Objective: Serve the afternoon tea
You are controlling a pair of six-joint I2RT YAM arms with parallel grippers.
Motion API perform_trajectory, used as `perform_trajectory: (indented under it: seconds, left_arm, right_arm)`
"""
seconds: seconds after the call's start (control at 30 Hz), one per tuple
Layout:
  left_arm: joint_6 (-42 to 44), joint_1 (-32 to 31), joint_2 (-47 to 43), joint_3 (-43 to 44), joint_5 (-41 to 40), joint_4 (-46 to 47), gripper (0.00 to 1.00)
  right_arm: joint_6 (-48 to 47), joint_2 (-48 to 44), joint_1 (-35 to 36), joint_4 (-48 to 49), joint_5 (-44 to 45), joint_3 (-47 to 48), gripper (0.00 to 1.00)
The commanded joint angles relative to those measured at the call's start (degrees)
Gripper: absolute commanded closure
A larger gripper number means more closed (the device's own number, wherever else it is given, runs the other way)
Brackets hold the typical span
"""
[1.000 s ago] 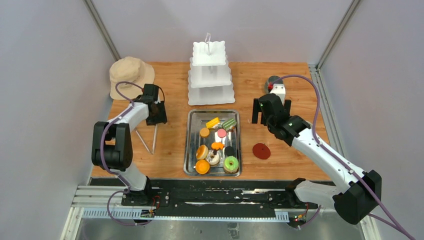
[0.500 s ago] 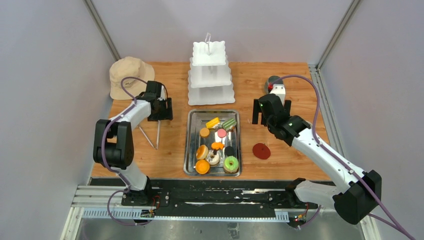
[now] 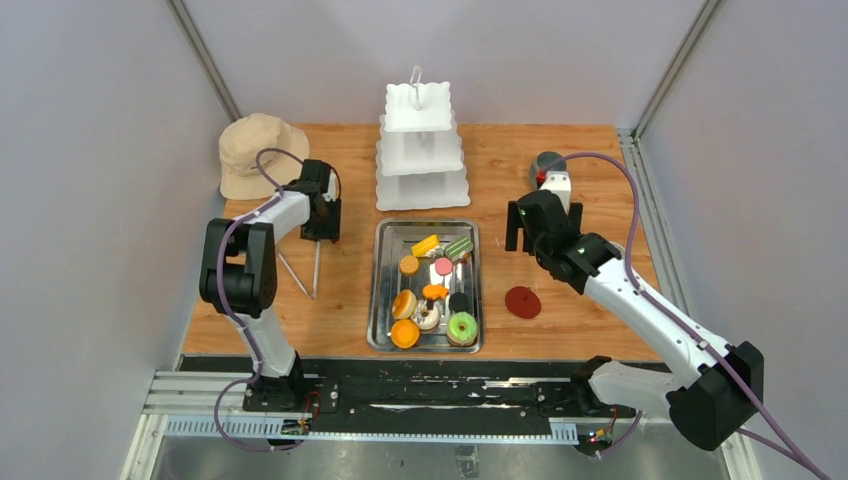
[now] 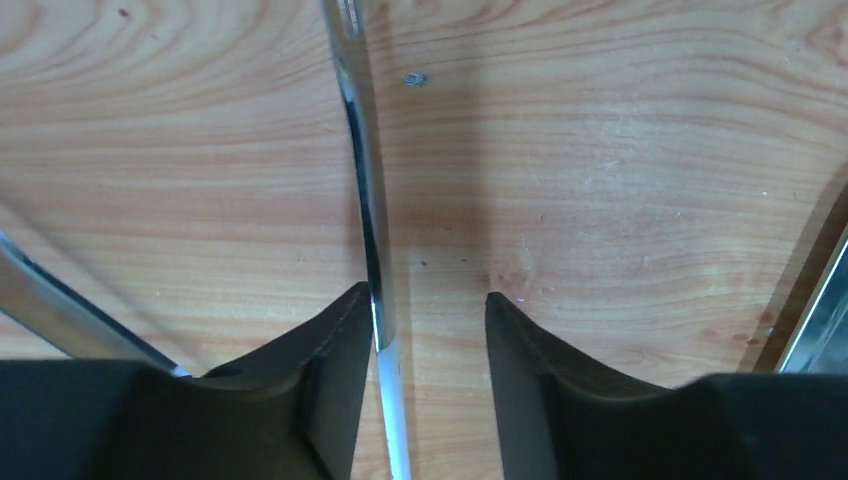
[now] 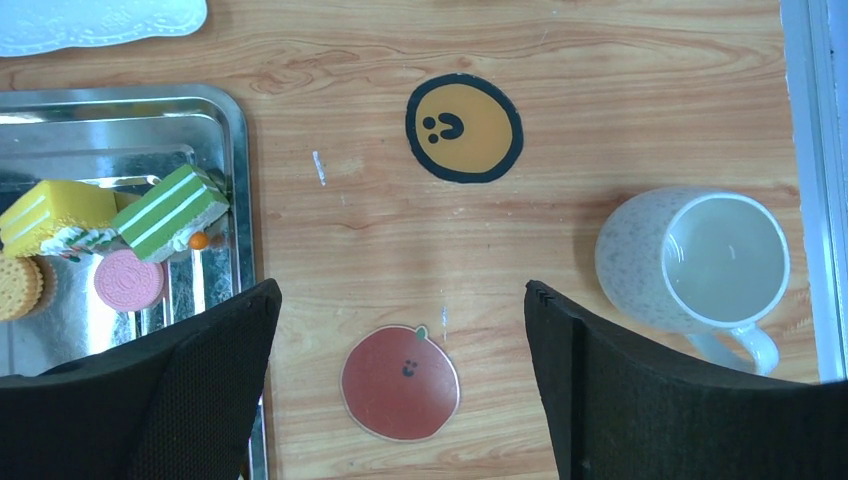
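From above, the toy pastries (image 3: 432,292) sit crowded in the steel tray (image 3: 395,235) in the middle of the table (image 3: 340,150). The white three-tier stand (image 3: 422,150) is just behind the tray, and a beige bucket hat (image 3: 262,155) lies in the far left corner. A grey mug (image 3: 546,160) peeps out beyond the right wrist.

The right arm covers things that only its own camera shows. One is a pale speckled mug (image 5: 695,260) close to the table's right edge. The other is an orange coaster (image 5: 464,128) with a smiley face drawn on it. A red fruit-shaped coaster (image 5: 400,383), plain from above, shows a tiny face up close.

Bare wood lies between the tray and the mug, and the right gripper (image 5: 400,290) hangs over it, spread wide and holding nothing.

The left gripper (image 4: 425,330) is low over the metal tongs (image 4: 365,200), unclenched. One tong arm runs between its fingers, hard by the left one, and the other arm lies outside. The tray's rim edges that view on the right.
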Motion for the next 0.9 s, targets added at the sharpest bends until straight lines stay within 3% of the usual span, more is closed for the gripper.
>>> perform_trajectory:
  seconds: [0.0,0.17,0.33,0.37,0.5,0.57,0.7,0.87]
  left_arm:
    - [4.6,0.2,0.3,1.5,2.9,-0.1,0.54]
    - [8.0,0.2,0.3,0.8,8.6,0.1,0.69]
    - [10.7,-0.2,-0.7,0.7,11.4,-1.5,0.65]
    - [10.3,-0.3,-1.6,0.7,11.4,-1.6,0.62]
    - [7.7,-0.4,-6.9,0.3,8.1,-1.9,0.25]
    - [5.9,-0.4,-10.5,-0.6,6.3,-1.9,0.12]
    - [-1.1,-0.4,-18.8,-6.2,1.6,0.3,0.01]
    - [-12.2,-1.4,-28.5,-18.2,-7.6,5.0,0.02]
  right_arm:
    - [0.5,-2.0,0.5,-1.8,1.3,-1.6,0.10]
    - [0.7,-2.8,0.4,-2.6,2.3,-2.2,0.10]
    - [1.1,-2.6,0.4,-3.0,2.5,-2.7,0.10]
    - [1.1,-2.4,0.3,-3.2,2.3,-2.5,0.10]
    - [1.2,-1.6,0.3,-3.5,1.4,-2.1,0.10]
    - [1.1,-1.5,0.3,-3.4,1.1,-2.1,0.10]
    - [1.2,-0.8,0.3,-3.3,0.4,-2.0,0.10]
    - [1.1,-0.2,0.3,-2.9,-0.7,-2.0,0.10]
